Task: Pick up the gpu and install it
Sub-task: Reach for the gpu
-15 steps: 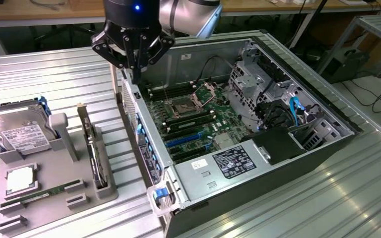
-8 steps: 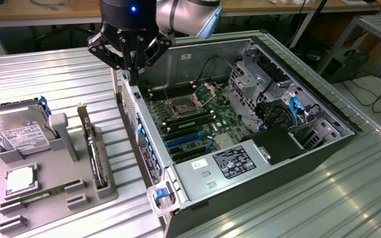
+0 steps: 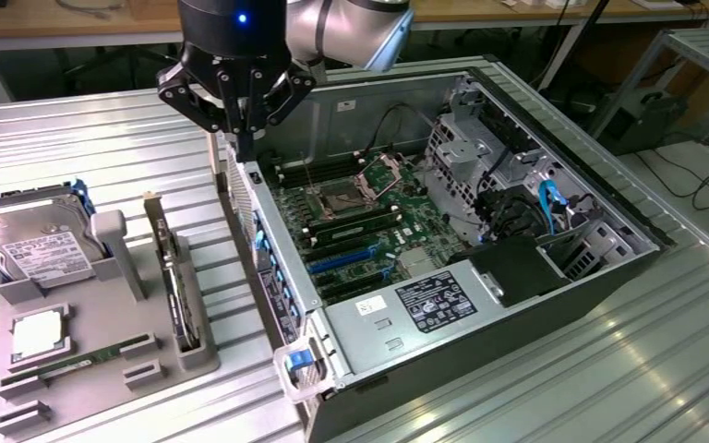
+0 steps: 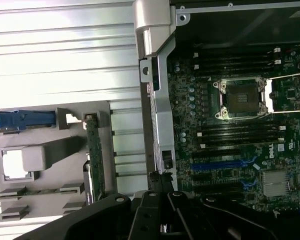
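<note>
Exterior view, left to right. Ribbed metal table (image 3: 84, 148) carries a grey holder tray (image 3: 96, 388) at the exterior view's left. On the tray, a silver hard drive (image 3: 41, 249) with a white label leans in a blue caddy. In front of it a square processor chip (image 3: 37, 334) lies flat, and a slim green memory stick (image 3: 84, 360) lies in a slot. The gpu (image 3: 177, 286) stands on its long edge in the slot along the tray's right side, its pale bracket strip at the far end. It is untouched and not installed. To the right of the tray, the gripper (image 3: 246, 152) hangs above the near wall of the open computer case (image 3: 478, 369), clear of the gpu. Its fingers are clenched together with nothing between them. Inside the case the motherboard (image 3: 367, 221) lies exposed, with an open processor socket (image 3: 333, 201) and blue expansion slots (image 3: 336, 260). A labelled power supply (image 3: 435, 300) sits toward the front, and blue cables (image 3: 549, 208) sit by the drive bays at the exterior view's right. In the wrist view the gpu is seen edge-on in its tray slot, just beside the case wall.
</note>
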`<state>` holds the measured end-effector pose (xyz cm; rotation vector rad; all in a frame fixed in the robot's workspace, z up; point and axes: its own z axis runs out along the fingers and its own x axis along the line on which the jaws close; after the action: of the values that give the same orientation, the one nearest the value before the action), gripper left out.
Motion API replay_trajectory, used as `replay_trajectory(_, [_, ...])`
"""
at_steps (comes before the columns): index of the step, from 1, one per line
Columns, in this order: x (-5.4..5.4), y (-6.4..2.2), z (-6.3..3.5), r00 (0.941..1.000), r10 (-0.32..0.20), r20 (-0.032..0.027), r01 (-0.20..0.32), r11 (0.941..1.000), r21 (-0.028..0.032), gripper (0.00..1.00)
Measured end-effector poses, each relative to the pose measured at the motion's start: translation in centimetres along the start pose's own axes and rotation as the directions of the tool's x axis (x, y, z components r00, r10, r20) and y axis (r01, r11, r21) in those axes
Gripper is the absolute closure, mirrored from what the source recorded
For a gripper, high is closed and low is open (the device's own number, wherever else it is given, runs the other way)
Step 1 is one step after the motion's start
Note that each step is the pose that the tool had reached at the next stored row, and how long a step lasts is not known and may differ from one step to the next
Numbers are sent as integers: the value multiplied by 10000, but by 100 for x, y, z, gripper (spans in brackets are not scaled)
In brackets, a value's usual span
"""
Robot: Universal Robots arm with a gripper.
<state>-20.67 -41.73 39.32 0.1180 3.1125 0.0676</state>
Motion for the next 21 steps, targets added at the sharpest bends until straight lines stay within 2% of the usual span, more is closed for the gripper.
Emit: replay_trajectory(21, [147,-94,-6,10000,0,0,0,10000,0,89])
